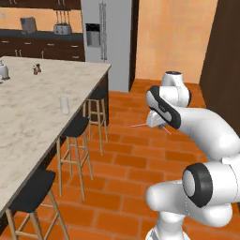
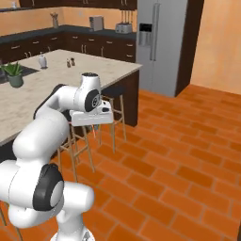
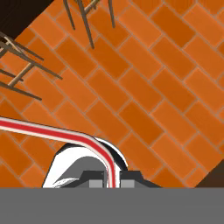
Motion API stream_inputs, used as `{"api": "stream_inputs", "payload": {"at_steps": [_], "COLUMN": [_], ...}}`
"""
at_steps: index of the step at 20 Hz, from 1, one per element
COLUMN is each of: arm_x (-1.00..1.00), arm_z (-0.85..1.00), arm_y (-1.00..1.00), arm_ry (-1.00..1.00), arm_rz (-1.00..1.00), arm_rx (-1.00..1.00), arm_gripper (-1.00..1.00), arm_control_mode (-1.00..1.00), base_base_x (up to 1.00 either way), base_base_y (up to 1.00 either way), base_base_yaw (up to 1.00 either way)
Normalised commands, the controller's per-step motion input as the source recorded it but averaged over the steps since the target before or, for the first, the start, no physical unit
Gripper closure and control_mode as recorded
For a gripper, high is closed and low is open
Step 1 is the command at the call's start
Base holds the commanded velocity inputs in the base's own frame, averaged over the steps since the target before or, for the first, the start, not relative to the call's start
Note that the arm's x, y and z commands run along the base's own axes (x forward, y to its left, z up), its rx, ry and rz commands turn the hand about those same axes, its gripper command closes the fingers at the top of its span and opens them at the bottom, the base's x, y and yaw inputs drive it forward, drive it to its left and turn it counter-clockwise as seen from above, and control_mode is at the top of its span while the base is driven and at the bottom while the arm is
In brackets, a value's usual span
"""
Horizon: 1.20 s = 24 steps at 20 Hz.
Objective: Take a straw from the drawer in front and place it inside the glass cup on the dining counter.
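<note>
Hand view: the straw (image 3: 57,130) is shown clamped in the closed hand (image 3: 109,181), running from 6 o'clock and bending toward 9 o'clock above the brick floor (image 3: 153,87). Retrieval from the drawer is judged complete. In the left base view, the glass cup (image 1: 64,104) is seen empty on the table (image 1: 28,117), at 9 o'clock from the hand; insertion remains.
</note>
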Motion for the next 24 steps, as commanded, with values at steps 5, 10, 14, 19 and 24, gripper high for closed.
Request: {"api": "stream_inputs", "payload": {"at_steps": [5, 10, 14, 19, 24], "arm_x": [0.00, 0.00, 0.00, 0.00, 0.00], "arm_z": [0.00, 0.00, 0.00, 0.00, 0.00], "arm_y": [0.00, 0.00, 0.00, 0.00, 0.00], "arm_ry": [0.00, 0.00, 0.00, 0.00, 0.00], "arm_rz": [0.00, 0.00, 0.00, 0.00, 0.00], "arm_rx": [0.00, 0.00, 0.00, 0.00, 0.00], "arm_gripper": [1.00, 1.00, 1.00, 1.00, 1.00], "arm_control_mode": [1.00, 1.00, 1.00, 1.00, 1.00], "base_base_x": [0.80, 0.74, 0.62, 0.58, 0.62], "base_base_y": [-0.74, -0.62, -0.59, -0.60, -0.60], "base_base_yaw": [0.57, 0.62, 0.65, 0.65, 0.65]}}
